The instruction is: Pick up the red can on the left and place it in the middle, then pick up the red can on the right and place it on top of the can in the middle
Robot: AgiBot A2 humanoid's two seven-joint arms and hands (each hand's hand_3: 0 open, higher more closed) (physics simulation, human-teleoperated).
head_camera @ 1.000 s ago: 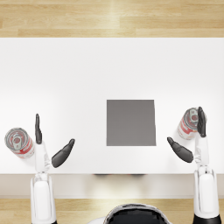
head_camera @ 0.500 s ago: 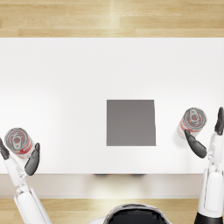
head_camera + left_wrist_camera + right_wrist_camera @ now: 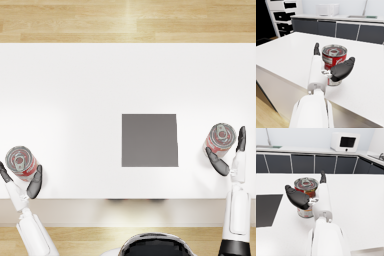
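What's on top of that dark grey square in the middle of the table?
Nothing lies on the dark grey square. Both red cans stand apart from it on the white table, one at each side, with a hand around each.

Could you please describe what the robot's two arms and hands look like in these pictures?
Both arms are smooth, glossy white, with rounded tubular forearm shells that narrow toward the wrist. A small metallic fitting shows at each wrist in the wrist views. The left hand and right hand are dark charcoal with a matte, rubbery look and rounded, tapering fingers. No cables or printed markings are visible.

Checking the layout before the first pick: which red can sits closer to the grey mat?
The right red can, beside the right hand; the left red can stands farther from the grey mat.
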